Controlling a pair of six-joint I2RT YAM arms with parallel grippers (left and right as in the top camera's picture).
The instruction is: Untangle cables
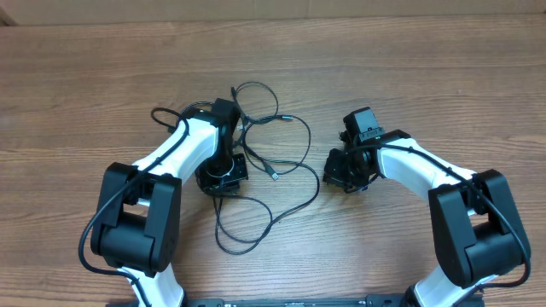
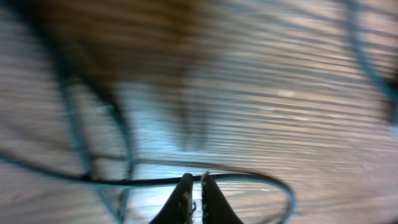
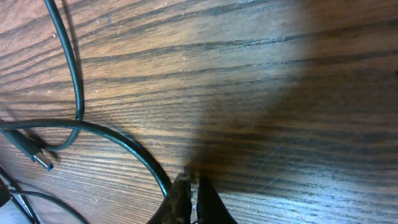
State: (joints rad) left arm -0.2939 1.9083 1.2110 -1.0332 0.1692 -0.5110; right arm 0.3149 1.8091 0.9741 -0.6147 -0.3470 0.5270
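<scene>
— How do we find the left gripper (image 2: 194,179)?
— Its jaws stand almost together with a thin slit between them. The view is blurred, so we cannot tell whether they grasp anything. One of the cables (image 2: 124,182) runs across right at their tips.
— And the right gripper (image 3: 189,180)?
— Clenched. A cable curves in against the left side of its jaws, pinched or not we cannot tell. A plug (image 3: 34,152) lies well to their left on the table (image 3: 280,93).
</scene>
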